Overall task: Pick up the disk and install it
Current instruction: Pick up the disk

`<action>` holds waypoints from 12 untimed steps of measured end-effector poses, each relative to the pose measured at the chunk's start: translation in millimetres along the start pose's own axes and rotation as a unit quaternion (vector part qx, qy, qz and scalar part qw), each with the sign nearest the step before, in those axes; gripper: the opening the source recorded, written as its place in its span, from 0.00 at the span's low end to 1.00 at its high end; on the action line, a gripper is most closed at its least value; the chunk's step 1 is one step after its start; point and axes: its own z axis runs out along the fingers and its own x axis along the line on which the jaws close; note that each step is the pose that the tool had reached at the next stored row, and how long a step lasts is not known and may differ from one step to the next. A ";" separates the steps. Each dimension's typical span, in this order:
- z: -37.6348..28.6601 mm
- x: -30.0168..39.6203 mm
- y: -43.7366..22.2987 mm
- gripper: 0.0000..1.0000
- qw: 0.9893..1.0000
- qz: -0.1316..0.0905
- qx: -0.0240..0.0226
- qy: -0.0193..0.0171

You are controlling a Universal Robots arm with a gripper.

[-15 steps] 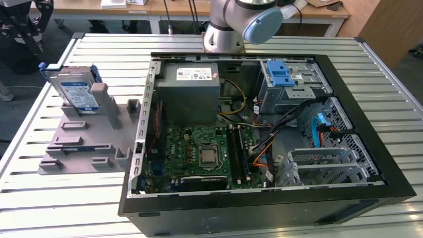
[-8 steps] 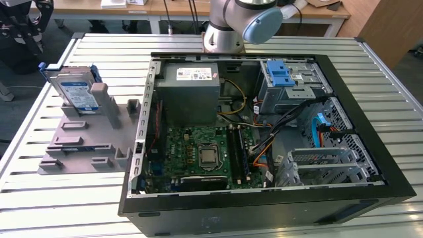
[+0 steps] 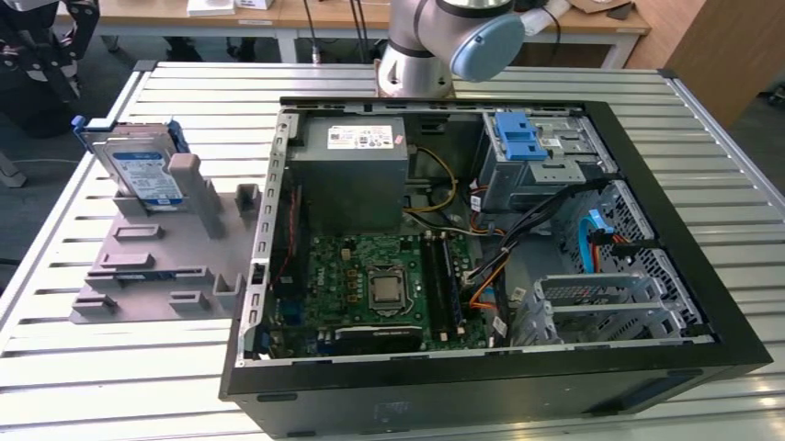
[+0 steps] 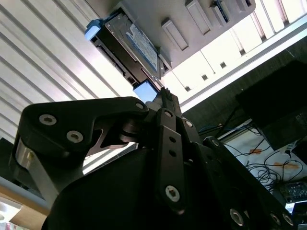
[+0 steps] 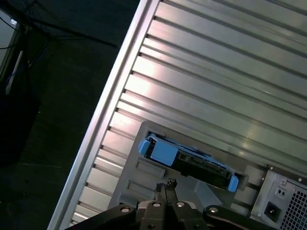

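**Disk sitting in holder beside the case; gripper clenched on nothing**

The computer case (image 3: 491,367) is lying open on a ribbed metal table (image 3: 73,367), w/ its side panel off. In the exterior view the disk (image 3: 142,165) is standing on edge in a grey plastic holder (image 3: 147,266) just outside the case, on the exterior view's left of it, level w/ the case's far end. Its white-and-blue label is facing out & its blue frame is showing at the ends. The disk isn't in the case.

Inside the case, the grey power supply (image 3: 356,152) is sitting at the far end. The drive cage (image 3: 521,138) w/ a blue latch is sitting beside it, toward the exterior view's right. The green circuit board (image 3: 368,276) is lying nearer the camera. The arm (image 3: 442,37) is rising from just beyond the case's far wall.

In both wrist views the gripper (image 5: 166,183) (image 4: 164,91) is hanging outside the case, over the holder (image 5: 139,177), w/ its tips pointing toward the disk (image 5: 187,160) (image 4: 129,45). The tips are pressing together w/ nothing between them, i.e. clenched & empty. They're lining up near the disk's blue end, but they're well above it, not touching it. The table's ribs (image 5: 216,72) are running past on the holder's side away from the case.
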 end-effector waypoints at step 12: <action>0.0 0.1 0.0 0.11 1.000 -0.026 0.000 0.001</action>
